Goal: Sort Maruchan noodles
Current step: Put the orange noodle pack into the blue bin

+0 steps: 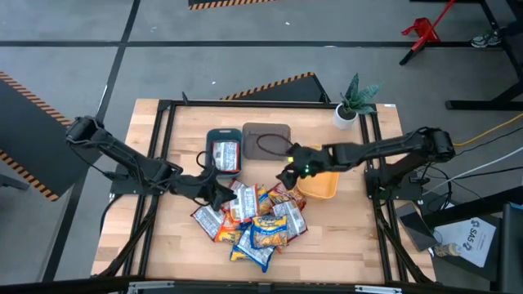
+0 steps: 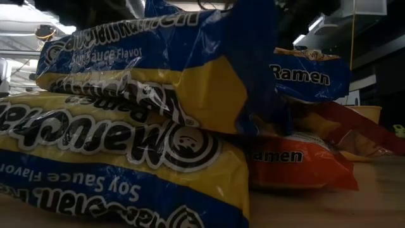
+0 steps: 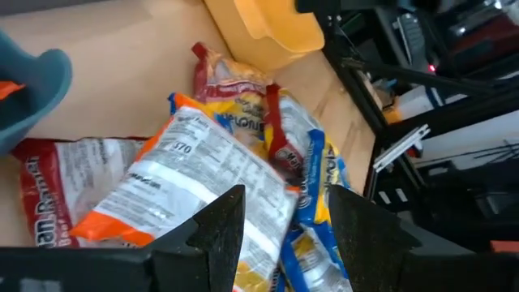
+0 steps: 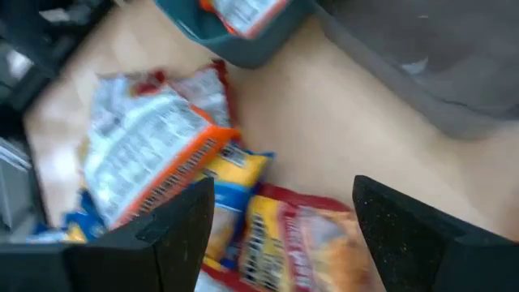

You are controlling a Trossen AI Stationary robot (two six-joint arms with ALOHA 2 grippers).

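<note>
Several Maruchan noodle packets lie in a loose pile (image 1: 253, 222) on the wooden table, overlapping one another; yellow-and-blue ones (image 2: 126, 145) and an orange one (image 2: 291, 164) fill the low view. One red-and-white packet (image 1: 224, 153) lies in the teal tray (image 1: 209, 137). My left gripper (image 1: 219, 193) is open at the pile's far left edge, its fingers above an orange-and-white packet (image 3: 195, 178). My right gripper (image 1: 286, 175) is open above the pile's far right edge, over a red packet (image 4: 308, 235).
A grey tray (image 1: 265, 140) stands beside the teal one at the table's far side. An orange-yellow tray (image 1: 323, 186) stands right of the pile, under my right arm. A small potted plant (image 1: 353, 102) stands at the far right corner. Bare wood lies near the left and front edges.
</note>
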